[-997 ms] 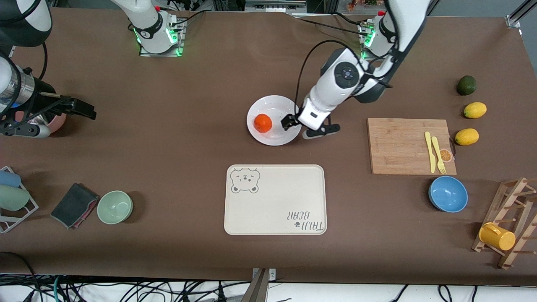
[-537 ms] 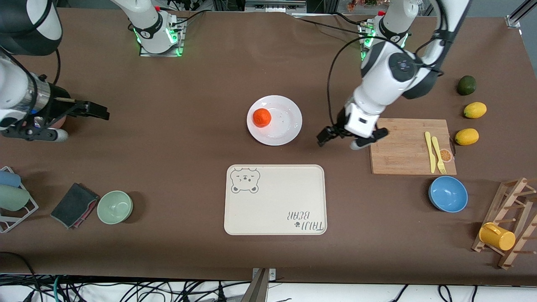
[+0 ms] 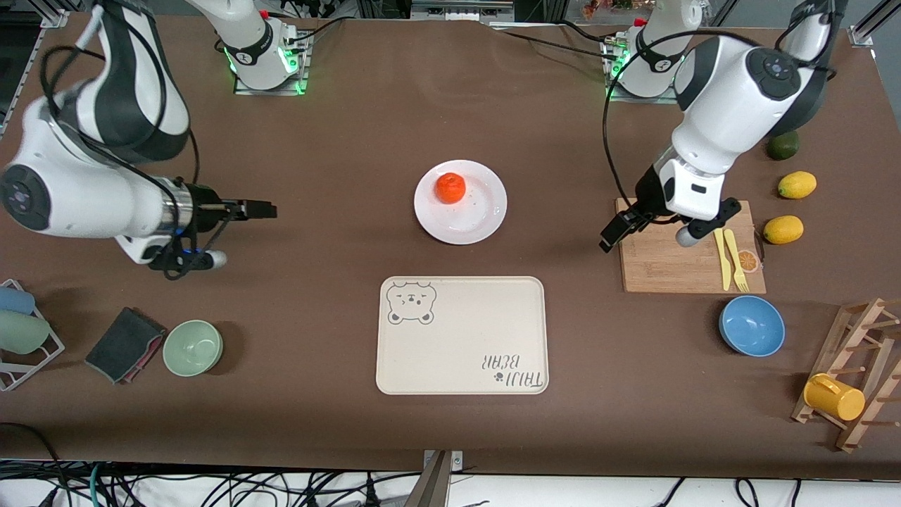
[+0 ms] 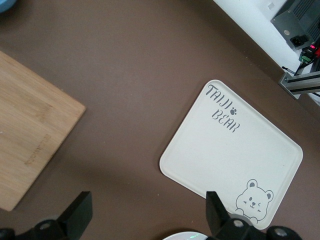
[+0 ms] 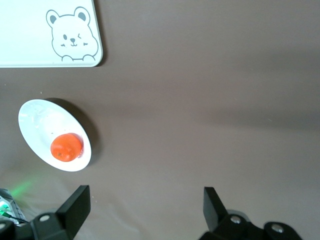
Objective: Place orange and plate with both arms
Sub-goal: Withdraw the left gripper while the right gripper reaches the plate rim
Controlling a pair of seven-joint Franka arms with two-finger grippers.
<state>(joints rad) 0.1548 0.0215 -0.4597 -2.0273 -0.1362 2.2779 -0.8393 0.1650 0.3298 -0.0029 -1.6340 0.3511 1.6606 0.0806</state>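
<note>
The orange point(image 3: 450, 188) lies on the white plate point(image 3: 473, 220) at the table's middle, on the part of the plate farther from the front camera. My left gripper point(image 3: 611, 236) hangs open and empty over the cutting board's corner, well off the plate toward the left arm's end. Between its fingers point(image 4: 80, 216) the left wrist view shows bare table, part of the cream tray and a sliver of the plate point(image 4: 186, 235). My right gripper point(image 3: 264, 209) is open and empty over bare table toward the right arm's end. The right wrist view shows the orange point(image 5: 66, 147) on the plate point(image 5: 37, 122).
A cream bear-print tray point(image 3: 461, 334) lies nearer the camera than the plate. A wooden cutting board point(image 3: 669, 246) carries a yellow knife and fork point(image 3: 729, 259). A blue bowl point(image 3: 752, 325), two lemons point(image 3: 783, 229), an avocado point(image 3: 783, 144), a mug rack point(image 3: 855, 373), a green bowl point(image 3: 193, 347) and a dark cloth point(image 3: 123, 345) stand around.
The left gripper has pulled away from the plate to over the cutting board's corner. The right gripper has swung in toward the table's middle. The orange has rolled slightly across the plate.
</note>
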